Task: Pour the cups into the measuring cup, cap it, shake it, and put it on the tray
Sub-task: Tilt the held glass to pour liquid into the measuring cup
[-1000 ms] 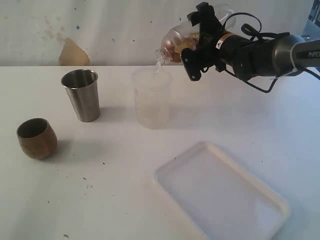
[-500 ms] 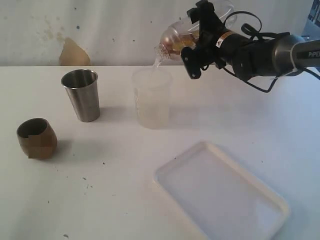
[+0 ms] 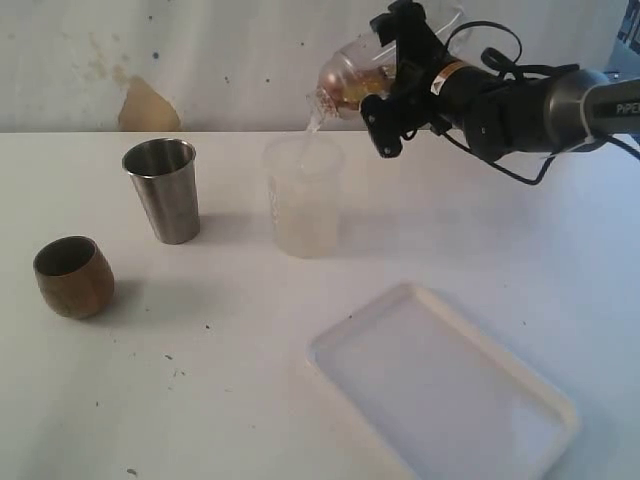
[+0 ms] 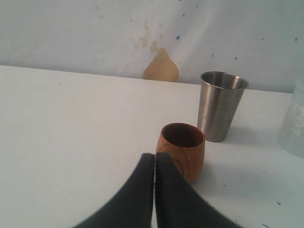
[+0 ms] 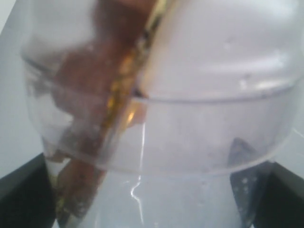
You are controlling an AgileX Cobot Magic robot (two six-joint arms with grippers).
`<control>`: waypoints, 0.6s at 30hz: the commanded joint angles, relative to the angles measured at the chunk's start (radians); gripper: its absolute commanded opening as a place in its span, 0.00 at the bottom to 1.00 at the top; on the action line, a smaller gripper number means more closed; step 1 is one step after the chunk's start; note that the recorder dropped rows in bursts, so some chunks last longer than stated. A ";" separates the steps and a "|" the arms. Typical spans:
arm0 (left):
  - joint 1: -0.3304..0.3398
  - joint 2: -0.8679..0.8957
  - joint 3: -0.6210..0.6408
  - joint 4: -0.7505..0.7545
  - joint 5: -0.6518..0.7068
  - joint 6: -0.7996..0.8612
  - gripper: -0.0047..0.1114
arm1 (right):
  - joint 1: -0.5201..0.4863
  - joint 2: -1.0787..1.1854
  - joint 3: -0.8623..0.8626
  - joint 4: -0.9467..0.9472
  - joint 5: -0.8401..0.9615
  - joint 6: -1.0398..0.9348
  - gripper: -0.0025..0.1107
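Note:
My right gripper (image 3: 388,85) is shut on the clear vessel, held tilted in the air with its mouth down and leftward. A thin stream falls from it into the frosted whitish container (image 3: 303,195) standing below. The right wrist view is filled by the clear vessel, with a dark finger (image 5: 280,194) at each side. The steel tumbler (image 3: 163,190) and the brown wooden cup (image 3: 73,276) stand upright at the left. My left gripper (image 4: 154,159) is shut and empty, clear of the wooden cup (image 4: 182,154).
The white tray (image 3: 445,385) lies at the front right, bare. The steel tumbler (image 4: 219,111) stands behind the wooden cup, and the frosted container's edge (image 4: 297,123) shows beside it. A stained wall closes the table's far side.
The right gripper has lifted and tipped the clear vessel slightly further over the frosted container, and the stream keeps running. Nothing else has moved.

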 commanded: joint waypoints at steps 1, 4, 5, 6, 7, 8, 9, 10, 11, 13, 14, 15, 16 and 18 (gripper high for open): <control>0.002 -0.005 0.005 -0.005 -0.004 0.002 0.05 | 0.001 -0.019 -0.011 -0.001 -0.070 0.004 0.02; 0.002 -0.005 0.005 -0.005 -0.004 0.002 0.05 | 0.001 -0.019 -0.011 -0.005 -0.069 0.004 0.02; 0.002 -0.005 0.005 -0.005 -0.004 0.002 0.05 | 0.001 -0.019 -0.011 -0.005 -0.069 0.004 0.02; 0.002 -0.005 0.005 -0.005 -0.004 0.002 0.05 | 0.001 -0.019 -0.009 -0.008 -0.069 0.004 0.02; 0.002 -0.005 0.005 -0.005 -0.004 0.002 0.05 | 0.001 -0.019 -0.005 -0.011 -0.069 0.004 0.02; 0.002 -0.005 0.005 -0.005 -0.004 0.002 0.05 | 0.001 -0.021 -0.001 -0.013 -0.072 0.004 0.02; 0.002 -0.005 0.005 -0.005 -0.004 0.002 0.05 | 0.001 -0.023 0.009 -0.020 -0.074 0.004 0.02; 0.002 -0.005 0.005 -0.005 -0.004 0.002 0.05 | 0.001 -0.029 0.016 -0.027 -0.076 0.004 0.02; 0.002 -0.005 0.005 -0.005 -0.004 0.002 0.05 | 0.001 -0.031 0.022 -0.038 -0.076 0.007 0.02; 0.002 -0.005 0.005 -0.005 -0.004 0.002 0.05 | 0.001 -0.035 0.034 -0.041 -0.077 0.007 0.02; 0.002 -0.005 0.005 -0.005 -0.004 0.002 0.05 | 0.001 -0.035 0.034 -0.041 -0.077 0.007 0.02; 0.002 -0.005 0.005 -0.005 -0.004 0.002 0.05 | 0.001 -0.035 0.034 -0.041 -0.077 0.007 0.02; 0.002 -0.005 0.005 -0.005 -0.004 0.002 0.05 | 0.001 -0.035 0.034 -0.041 -0.077 0.007 0.02; 0.002 -0.005 0.005 -0.005 -0.004 0.002 0.05 | 0.003 -0.037 0.034 -0.041 -0.082 0.007 0.02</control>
